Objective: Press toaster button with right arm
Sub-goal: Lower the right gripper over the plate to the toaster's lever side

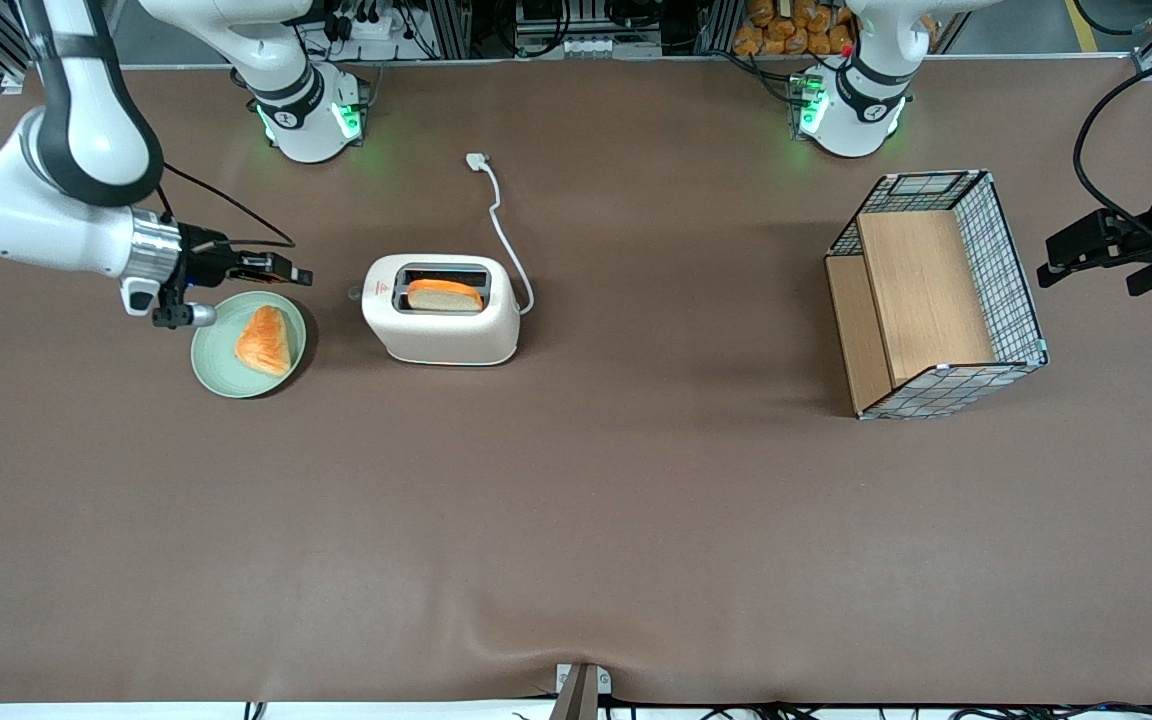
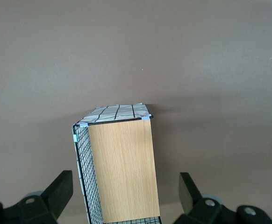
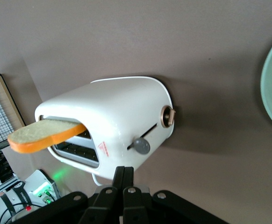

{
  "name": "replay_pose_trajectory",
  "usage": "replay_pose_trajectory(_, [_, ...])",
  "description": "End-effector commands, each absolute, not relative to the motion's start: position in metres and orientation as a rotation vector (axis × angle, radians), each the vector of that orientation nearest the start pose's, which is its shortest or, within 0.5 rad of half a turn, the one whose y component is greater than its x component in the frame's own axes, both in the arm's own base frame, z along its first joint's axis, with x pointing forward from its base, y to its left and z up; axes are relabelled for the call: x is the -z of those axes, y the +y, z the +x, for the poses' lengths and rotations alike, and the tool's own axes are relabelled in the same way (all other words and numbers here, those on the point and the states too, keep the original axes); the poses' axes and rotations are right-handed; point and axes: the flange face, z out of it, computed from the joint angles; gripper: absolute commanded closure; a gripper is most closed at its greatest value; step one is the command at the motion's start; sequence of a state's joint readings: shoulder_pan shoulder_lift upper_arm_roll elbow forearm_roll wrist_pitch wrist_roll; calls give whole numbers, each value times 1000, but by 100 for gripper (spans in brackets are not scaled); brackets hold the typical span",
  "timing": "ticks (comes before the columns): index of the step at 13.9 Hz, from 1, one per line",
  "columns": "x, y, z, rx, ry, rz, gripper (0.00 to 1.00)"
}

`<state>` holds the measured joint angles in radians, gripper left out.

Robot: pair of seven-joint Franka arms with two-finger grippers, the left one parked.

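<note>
While the right arm (image 1: 56,215) reaches in from its own end of the table (image 1: 576,520), its gripper (image 1: 298,276) hangs above the rim of a plate and points at the toaster's narrow end, apart from it; in the right wrist view the two fingers (image 3: 123,179) lie pressed together with nothing between them. There is one toaster (image 1: 442,310), cream-white, standing near the middle of the table's working-arm half, just beside the plate. One slice of bread (image 1: 445,294) stands in one of its two dark slots, rising above the top. One grey toaster button (image 3: 141,145) sticks out of the slit on the narrow end facing the gripper, and one round knob (image 3: 167,116) sits beside it on that same end. One small red triangle mark (image 1: 374,291) shows on the top by that end; its writing is too small to read. One white cord (image 1: 503,225) runs from the toaster to a plug (image 1: 477,159) lying farther from the front camera. One green plate (image 1: 214,366) holds one piece of pastry (image 1: 265,340). One wire basket (image 1: 1004,270) with wooden panels lies toward the parked arm's end.
</note>
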<state>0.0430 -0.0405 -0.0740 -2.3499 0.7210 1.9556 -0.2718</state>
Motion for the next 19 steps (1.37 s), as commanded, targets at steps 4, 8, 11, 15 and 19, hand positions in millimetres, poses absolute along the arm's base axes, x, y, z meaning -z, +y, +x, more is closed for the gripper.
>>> replay_pose_trajectory(4, [-314, 48, 467, -252, 202, -2436, 100])
replay_pose_trajectory(8, [-302, 57, 463, -252, 212, -2446, 100])
replay_pose_trajectory(11, [-297, 58, 462, -267, 213, -2446, 100])
replay_pose_trajectory(15, [-289, 60, 461, -287, 209, -2445, 100])
replay_pose_trajectory(19, [-279, 65, 454, -295, 221, -2448, 100])
